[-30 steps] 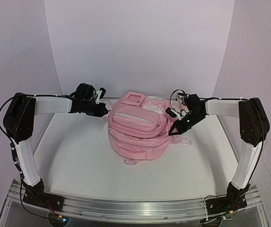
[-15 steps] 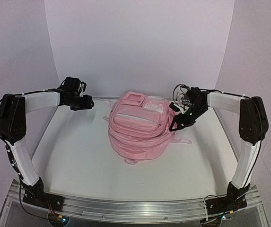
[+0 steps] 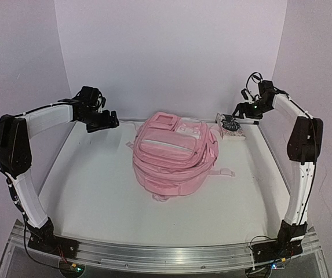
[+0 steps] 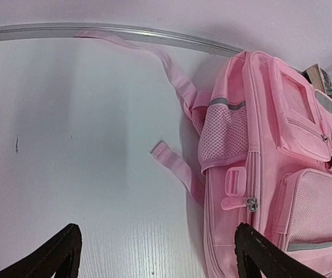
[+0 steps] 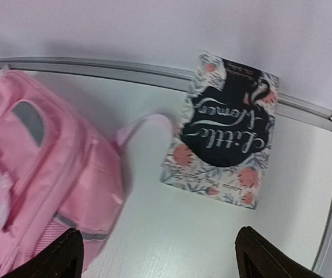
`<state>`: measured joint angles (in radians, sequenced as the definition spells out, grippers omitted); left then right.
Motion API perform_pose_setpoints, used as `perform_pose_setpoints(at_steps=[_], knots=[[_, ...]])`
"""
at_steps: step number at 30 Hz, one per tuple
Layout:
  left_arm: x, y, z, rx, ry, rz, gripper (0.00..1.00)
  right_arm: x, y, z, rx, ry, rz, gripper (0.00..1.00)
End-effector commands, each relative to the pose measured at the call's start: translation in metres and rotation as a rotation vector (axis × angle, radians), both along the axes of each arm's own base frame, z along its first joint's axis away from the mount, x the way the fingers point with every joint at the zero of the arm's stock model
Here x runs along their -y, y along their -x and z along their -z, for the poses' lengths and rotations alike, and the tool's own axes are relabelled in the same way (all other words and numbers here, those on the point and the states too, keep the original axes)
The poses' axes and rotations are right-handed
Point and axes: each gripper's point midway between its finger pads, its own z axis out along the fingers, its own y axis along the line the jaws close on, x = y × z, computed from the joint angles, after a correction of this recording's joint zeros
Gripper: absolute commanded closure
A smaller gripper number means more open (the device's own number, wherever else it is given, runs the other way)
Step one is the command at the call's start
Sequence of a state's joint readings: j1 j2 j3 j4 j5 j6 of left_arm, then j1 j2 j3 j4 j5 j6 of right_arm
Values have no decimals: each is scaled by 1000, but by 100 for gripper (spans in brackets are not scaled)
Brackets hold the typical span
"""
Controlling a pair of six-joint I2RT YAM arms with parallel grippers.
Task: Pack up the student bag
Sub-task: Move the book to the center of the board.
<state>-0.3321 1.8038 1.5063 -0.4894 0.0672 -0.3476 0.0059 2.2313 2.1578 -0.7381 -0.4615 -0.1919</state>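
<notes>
The student bag point(image 3: 171, 159), a soft pink backpack, lies flat in the middle of the table with its front pockets up. My left gripper point(image 3: 111, 123) hovers open to its back left, apart from it. In the left wrist view the bag point(image 4: 270, 168) fills the right side, its loose strap point(image 4: 174, 164) lies on the table, and the left gripper point(image 4: 157, 260) holds nothing. My right gripper point(image 3: 240, 110) is raised at the back right, open. In the right wrist view the gripper point(image 5: 160, 260) is empty above the table between the bag point(image 5: 38, 174) and a book.
A paperback book point(image 3: 230, 126) with a dark floral cover lies flat by the back rail, just right of the bag; it shows as the book point(image 5: 223, 130) in the right wrist view. A metal rail point(image 4: 125, 33) edges the table's far side.
Both grippers opened and drew away from the bag's sides. The left arm moved back and left; the right arm lifted to the back right, uncovering the book.
</notes>
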Motion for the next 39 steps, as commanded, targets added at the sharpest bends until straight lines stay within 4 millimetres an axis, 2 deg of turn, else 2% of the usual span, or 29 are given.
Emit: perform_pose_setpoints(at_steps=[1, 5, 9, 13, 17, 22, 25, 28, 30, 31, 34, 39], knots=[[-2, 1, -35, 44, 37, -38, 8, -15, -25, 28, 23, 147, -14, 13], [-3, 4, -36, 36, 31, -49, 7, -27, -33, 55, 20, 258, -46, 19], [-3, 5, -37, 34, 32, -50, 7, -28, -36, 95, -23, 339, -52, 22], [-1, 4, -39, 33, 32, -45, 7, -29, -44, 116, -24, 385, -46, 25], [-1, 4, -41, 33, 27, -41, 7, -29, -53, 130, -5, 450, -44, 32], [-1, 6, -43, 35, 25, -39, 7, -18, -56, 141, -6, 524, -27, 40], [0, 8, -42, 36, 25, -38, 7, -14, -52, 148, -19, 557, -40, 54], [0, 9, -43, 40, 22, -37, 7, -13, -45, 152, -38, 566, -64, 83], [0, 10, -43, 42, 20, -34, 7, -11, -37, 156, -59, 573, -70, 97], [0, 10, -44, 43, 18, -33, 7, -10, -33, 159, -72, 575, -74, 100], [-1, 11, -46, 51, 11, -29, 7, -11, -11, 160, -112, 561, -106, 100], [-1, 12, -48, 57, 9, -22, 7, -15, 52, 161, -214, 504, -184, 100]])
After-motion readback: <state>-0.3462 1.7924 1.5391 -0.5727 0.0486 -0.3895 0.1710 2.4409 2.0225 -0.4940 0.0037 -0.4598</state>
